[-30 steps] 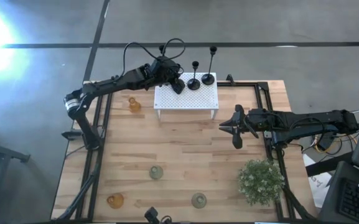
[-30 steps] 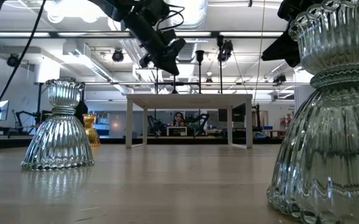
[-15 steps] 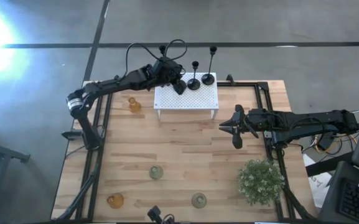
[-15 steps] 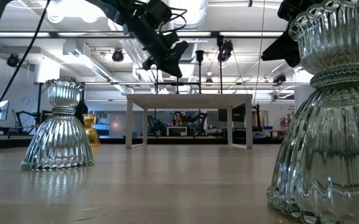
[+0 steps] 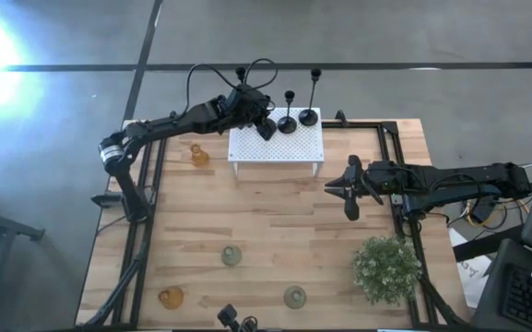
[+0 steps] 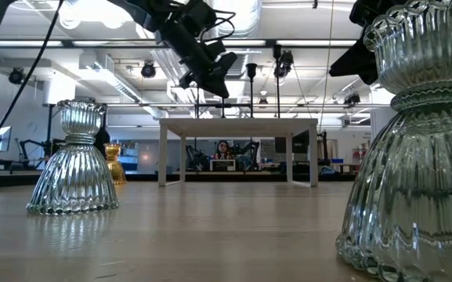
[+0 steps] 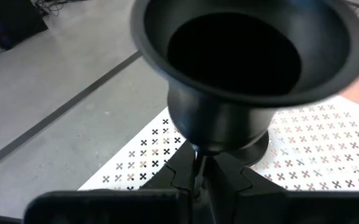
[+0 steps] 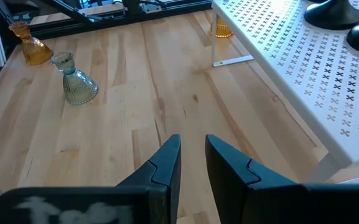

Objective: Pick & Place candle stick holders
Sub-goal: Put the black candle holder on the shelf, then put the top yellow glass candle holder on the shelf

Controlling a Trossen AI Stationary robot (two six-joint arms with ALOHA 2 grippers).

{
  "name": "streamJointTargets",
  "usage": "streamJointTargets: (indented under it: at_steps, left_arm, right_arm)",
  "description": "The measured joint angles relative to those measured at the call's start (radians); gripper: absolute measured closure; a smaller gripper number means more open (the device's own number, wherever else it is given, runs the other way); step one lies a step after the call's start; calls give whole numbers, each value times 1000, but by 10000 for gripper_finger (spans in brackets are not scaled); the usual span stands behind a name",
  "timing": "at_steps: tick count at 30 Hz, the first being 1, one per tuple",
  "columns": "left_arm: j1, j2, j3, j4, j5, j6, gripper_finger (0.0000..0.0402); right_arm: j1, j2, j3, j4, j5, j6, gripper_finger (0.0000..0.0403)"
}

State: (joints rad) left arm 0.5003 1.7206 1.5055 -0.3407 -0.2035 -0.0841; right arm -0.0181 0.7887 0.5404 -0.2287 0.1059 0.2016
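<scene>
My left gripper [image 5: 264,127] is over the far left corner of the white perforated rack [image 5: 289,148], shut on a black candle stick holder [image 7: 247,56]. The holder's cup fills the left wrist view. Three more black holders [image 5: 287,123] [image 5: 309,117] stand on their round bases on the rack's far edge. Two amber glass holders [image 5: 198,155] [image 5: 171,297] and two pale green ones [image 5: 232,255] [image 5: 294,296] stand on the wooden table. My right gripper [image 5: 347,189] waits right of the rack, its fingers [image 8: 193,165] a narrow gap apart and empty. My left gripper pinches the black holder's thin stem [image 7: 197,163] between its two fingers, just below the cup. The fingers come slanting down from the table's far left and lie across the stem. The holder stands upright with its round base [image 7: 257,146] at the rack's top; whether it rests there I cannot tell.
A bushy green plant [image 5: 387,267] stands at the near right. Bare wood lies between the rack and the near glass holders. The table's black frame rails [image 5: 396,148] run along its sides.
My left gripper has gone a little toward the table's right over the rack with the black holder, which stays upright. It has stayed shut on the stem.
</scene>
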Motion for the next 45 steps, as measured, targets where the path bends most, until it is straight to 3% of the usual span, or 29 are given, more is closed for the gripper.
streamJointTargets:
  at_steps: [25,35,45]
  left_arm:
    - [2,-2,3,-50,0,-11,240]
    - [0,-41,19,-180,9,-19,232]
    - [-35,-189,13,-315,101,-29,233]
  right_arm:
    - [0,0,0,0,0,0,335]
    - [0,0,0,0,0,0,335]
    - [0,0,0,-1,0,0,335]
